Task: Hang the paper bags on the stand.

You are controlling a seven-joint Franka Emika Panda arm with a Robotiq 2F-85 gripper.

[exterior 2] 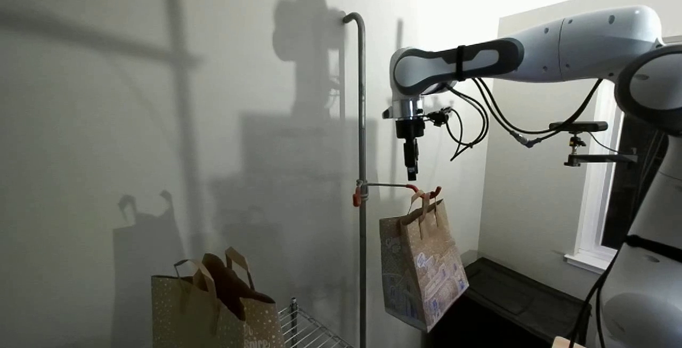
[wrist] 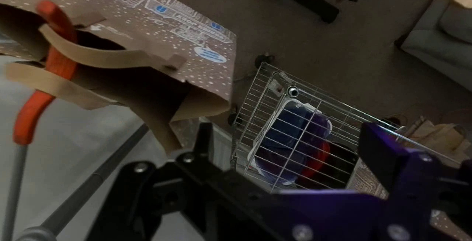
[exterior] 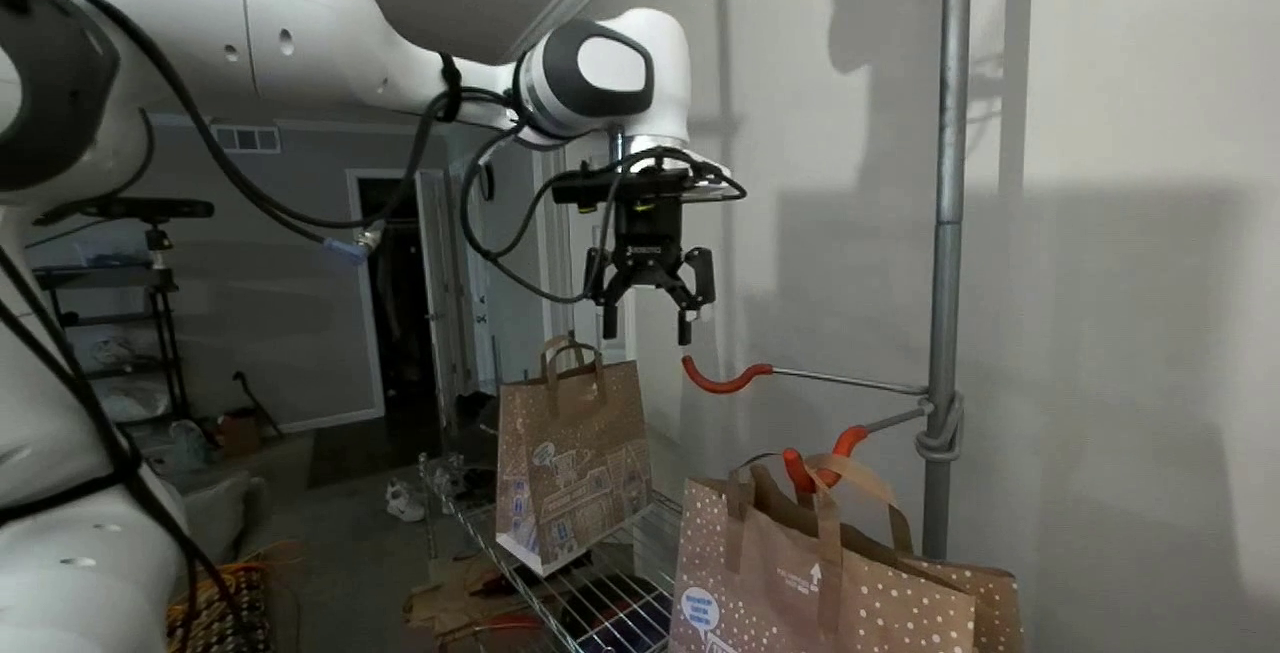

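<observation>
The stand's grey pole (exterior: 948,233) (exterior 2: 362,124) shows in both exterior views. One paper bag (exterior: 800,583) (exterior 2: 426,268) hangs tilted from an orange hook (exterior 2: 436,193); in the wrist view both handle loops of this bag (wrist: 177,27) lie around the hook (wrist: 61,62). A free orange hook (exterior: 728,383) points away from the pole. A second paper bag (exterior: 575,463) (exterior 2: 213,305) stands upright with handles up; in an exterior view it is on the wire rack. My gripper (exterior: 647,331) (exterior 2: 412,176) (wrist: 291,141) is open and empty above the hooks, apart from both bags.
The low wire rack (exterior: 620,543) (wrist: 343,112) is below; tubs (wrist: 287,141) show through its wires. The wall (exterior: 1130,283) stands close behind the pole. A grey sofa (wrist: 442,38), a camera mount (exterior 2: 578,140) and a shelf (exterior: 110,278) are farther off.
</observation>
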